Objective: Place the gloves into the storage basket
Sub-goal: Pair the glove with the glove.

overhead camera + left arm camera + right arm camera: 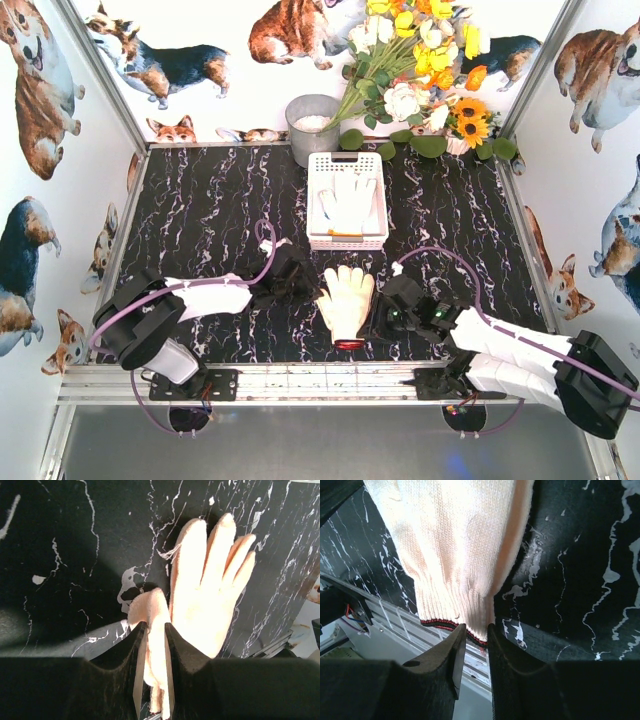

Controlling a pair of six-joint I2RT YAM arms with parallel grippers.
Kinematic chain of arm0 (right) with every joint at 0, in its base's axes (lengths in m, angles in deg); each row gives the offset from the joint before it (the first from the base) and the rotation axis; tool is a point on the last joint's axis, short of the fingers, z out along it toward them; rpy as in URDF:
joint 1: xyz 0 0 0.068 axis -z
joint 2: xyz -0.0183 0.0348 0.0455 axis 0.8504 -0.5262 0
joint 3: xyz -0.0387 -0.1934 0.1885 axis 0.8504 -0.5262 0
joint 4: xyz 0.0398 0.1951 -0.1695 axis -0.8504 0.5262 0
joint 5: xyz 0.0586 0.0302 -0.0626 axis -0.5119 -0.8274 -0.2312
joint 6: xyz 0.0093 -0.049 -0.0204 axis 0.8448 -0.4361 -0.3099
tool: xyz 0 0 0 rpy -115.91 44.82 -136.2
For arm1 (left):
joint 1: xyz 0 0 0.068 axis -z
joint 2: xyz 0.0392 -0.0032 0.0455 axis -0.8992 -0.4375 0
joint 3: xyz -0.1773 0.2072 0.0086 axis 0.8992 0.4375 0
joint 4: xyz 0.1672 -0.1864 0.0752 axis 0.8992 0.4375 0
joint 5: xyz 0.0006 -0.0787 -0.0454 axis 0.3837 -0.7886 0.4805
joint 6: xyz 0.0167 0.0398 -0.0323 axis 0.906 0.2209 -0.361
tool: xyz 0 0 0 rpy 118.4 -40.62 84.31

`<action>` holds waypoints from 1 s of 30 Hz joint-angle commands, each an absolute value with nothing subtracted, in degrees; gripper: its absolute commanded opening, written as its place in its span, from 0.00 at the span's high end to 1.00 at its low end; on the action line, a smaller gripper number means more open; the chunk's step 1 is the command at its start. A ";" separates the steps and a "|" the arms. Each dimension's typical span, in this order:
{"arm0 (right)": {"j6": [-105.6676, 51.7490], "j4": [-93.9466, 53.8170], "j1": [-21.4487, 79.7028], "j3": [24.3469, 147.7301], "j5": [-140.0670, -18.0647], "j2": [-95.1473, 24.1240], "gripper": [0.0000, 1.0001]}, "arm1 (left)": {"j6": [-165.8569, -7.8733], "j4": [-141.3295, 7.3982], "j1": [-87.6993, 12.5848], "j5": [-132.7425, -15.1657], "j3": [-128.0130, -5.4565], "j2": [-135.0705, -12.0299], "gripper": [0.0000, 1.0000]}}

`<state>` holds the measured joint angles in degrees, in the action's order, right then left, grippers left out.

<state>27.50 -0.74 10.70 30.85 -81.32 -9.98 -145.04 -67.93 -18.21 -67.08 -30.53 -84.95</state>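
**Figure. Pick-up stage, one glove left outside.** A loose glove (346,300) lay flat, fingers toward the far edge, at the middle of the near edge of the worktop (200,220), its cuff (455,615) just beside the metal rail (300,380). The storage basket (347,243) stood toward the middle of the far edge, apart from the glove, with stored gloves (350,200) already inside.

The left tool (152,630) met the glove from its left side and was clenched on the thumb (150,610). The fabric rose between narrowly set fingers. The right tool (476,630) sat at the cuff corner, its fingers close together astride the red-edged hem. Whether they actually gripped the hem could not be told.

Judged from this layout, the step in hand was securing the glove before carrying it. The next move would call for one firm hold, a lift clear of the worktop, travel toward the far edge, and release above the basket's rim.

**Limits of view.** From above, both tools' tips merged with the dark worktop and their own housings. How many gloves lay in the basket was unclear, since white knit blended with white plastic. The right wrist view cut off the glove's fingers, and the left wrist view hid its cuff. A grey bucket (312,128) and flowers (420,60) stood at the far edge.
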 commanded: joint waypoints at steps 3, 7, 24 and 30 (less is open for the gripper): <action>28.02 -5.23 10.79 31.56 -82.13 -10.91 0.81 | -143.59 -70.97 -18.00 -68.37 -30.51 -86.75 0.85; 27.66 -5.19 10.79 32.00 -82.83 -11.09 0.92 | -143.75 -71.02 -18.00 -68.55 -30.13 -87.54 0.85; 28.81 -8.52 10.79 32.60 -85.91 -11.21 1.00 | -144.43 -70.94 -18.00 -68.21 -29.28 -88.03 0.99; 28.01 -9.65 10.79 32.84 -87.16 -14.65 1.00 | -144.53 -70.93 -17.94 -68.13 -29.38 -87.89 1.00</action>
